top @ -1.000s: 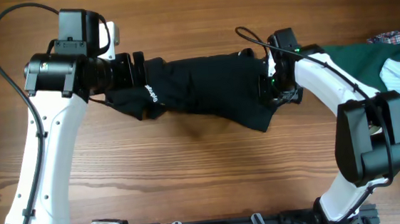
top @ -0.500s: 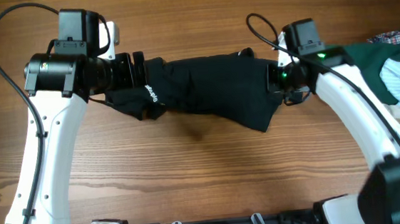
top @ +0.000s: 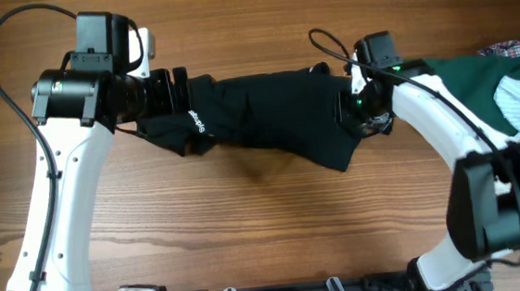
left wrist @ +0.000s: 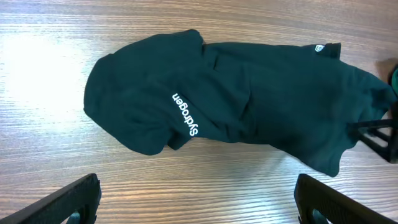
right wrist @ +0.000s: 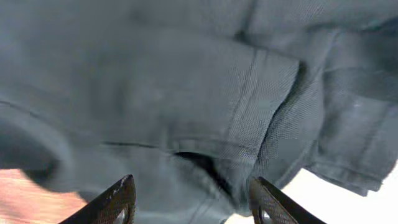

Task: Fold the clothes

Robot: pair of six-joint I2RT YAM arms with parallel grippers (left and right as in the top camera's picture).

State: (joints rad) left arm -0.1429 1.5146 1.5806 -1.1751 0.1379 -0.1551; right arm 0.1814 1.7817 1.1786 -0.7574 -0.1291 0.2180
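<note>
On the wooden table [top: 248, 230] the black polo shirt [top: 267, 117] lies crumpled in a long bundle. At its left end the left gripper [left wrist: 196, 186] hangs with jaws spread, holding nothing. At its right end the right gripper [right wrist: 193, 190] is spread too, very near a stitched hem [right wrist: 245, 99]. I think each should pinch only one layer at an edge, then draw apart to flatten the shirt before any fold.

Even bright light — table [left wrist: 37, 68] glare, soft right-wrist close-up blur.
</note>
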